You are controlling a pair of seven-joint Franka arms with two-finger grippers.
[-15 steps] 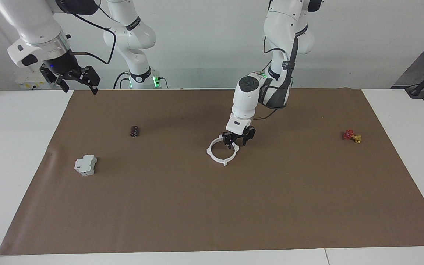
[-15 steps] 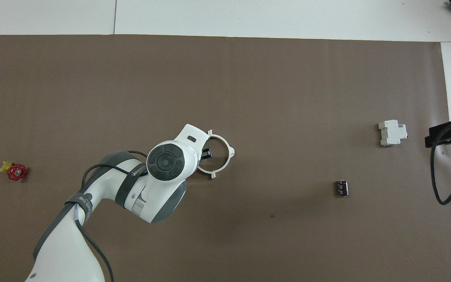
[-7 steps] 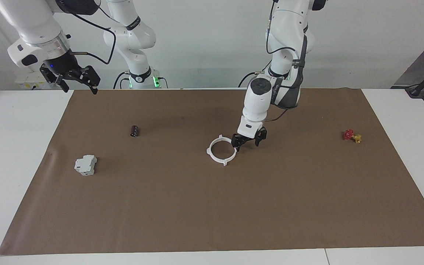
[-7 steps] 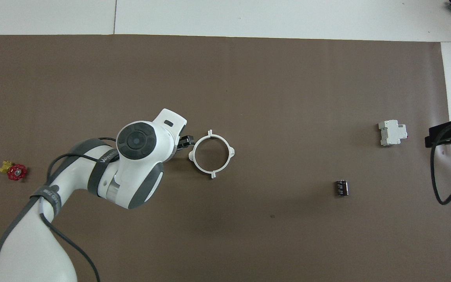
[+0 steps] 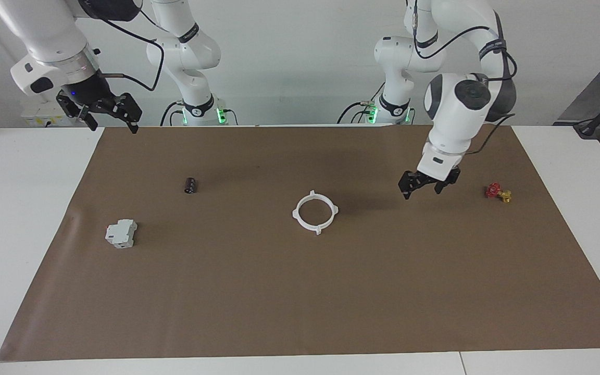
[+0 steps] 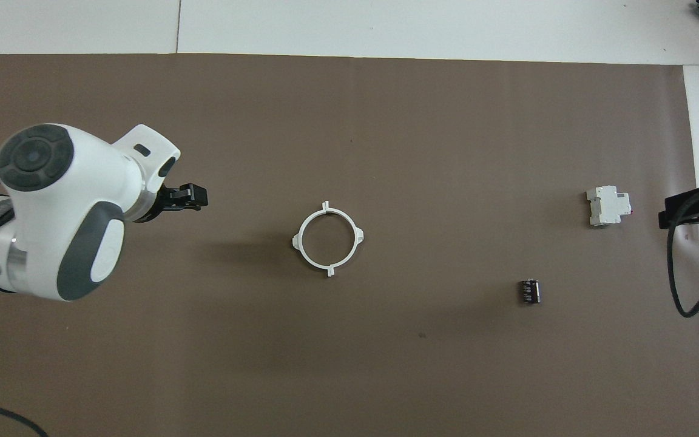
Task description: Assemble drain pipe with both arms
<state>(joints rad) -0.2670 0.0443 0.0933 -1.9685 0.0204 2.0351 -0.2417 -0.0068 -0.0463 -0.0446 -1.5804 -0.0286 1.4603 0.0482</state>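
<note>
The drain pipe lies flat on the brown mat as one closed white ring with small tabs, about mid-table; it also shows in the overhead view. My left gripper is open and empty, raised over the mat, well away from the ring toward the left arm's end of the table; it also shows in the overhead view. My right gripper is open and empty, and waits high over the mat's edge at the right arm's end; its tip shows in the overhead view.
A light-grey boxy block and a small black cylinder lie toward the right arm's end. A small red and yellow valve lies toward the left arm's end, beside the left gripper. The brown mat covers most of the table.
My left gripper has drawn back from the ring, risen, and swung toward the left arm's end of the table. The ring has stayed in place. The right arm has not moved.
</note>
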